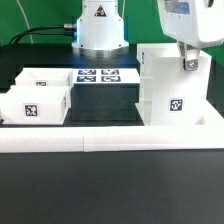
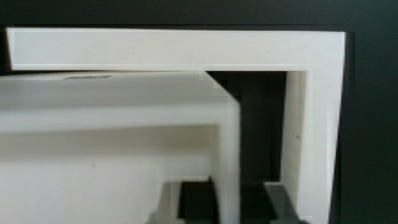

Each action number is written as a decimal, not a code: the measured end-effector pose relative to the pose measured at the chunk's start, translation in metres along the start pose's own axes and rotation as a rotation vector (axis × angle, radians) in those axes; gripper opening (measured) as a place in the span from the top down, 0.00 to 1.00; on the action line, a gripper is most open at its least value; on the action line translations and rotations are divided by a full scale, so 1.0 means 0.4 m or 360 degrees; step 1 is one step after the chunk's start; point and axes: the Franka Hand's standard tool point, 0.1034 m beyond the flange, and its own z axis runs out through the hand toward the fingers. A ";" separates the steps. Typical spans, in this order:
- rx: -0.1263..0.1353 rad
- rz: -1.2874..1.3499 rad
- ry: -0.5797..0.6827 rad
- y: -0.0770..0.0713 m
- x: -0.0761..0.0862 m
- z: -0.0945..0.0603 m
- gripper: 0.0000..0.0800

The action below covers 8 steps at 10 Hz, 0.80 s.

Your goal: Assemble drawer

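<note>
Where the drawer box (image 1: 170,85) sits on the table (image 1: 110,190), the nearly closed gripper (image 2: 228,203) pinches its thin wall.

Robotics lab bench, probably, black tabletop (image 1: 110,190), white arm base (image 1: 99,30) standing at the back, marker board (image 1: 105,76) of printed tags, tagged white drawer box (image 1: 172,85), white rail (image 1: 110,135) along the front.

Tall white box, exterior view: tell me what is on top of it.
The gripper is at the top edge of the tall white box; it grips the thin wall.
</note>
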 end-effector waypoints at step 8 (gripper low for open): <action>0.0055 0.0009 -0.0046 -0.101 0.006 0.010 0.95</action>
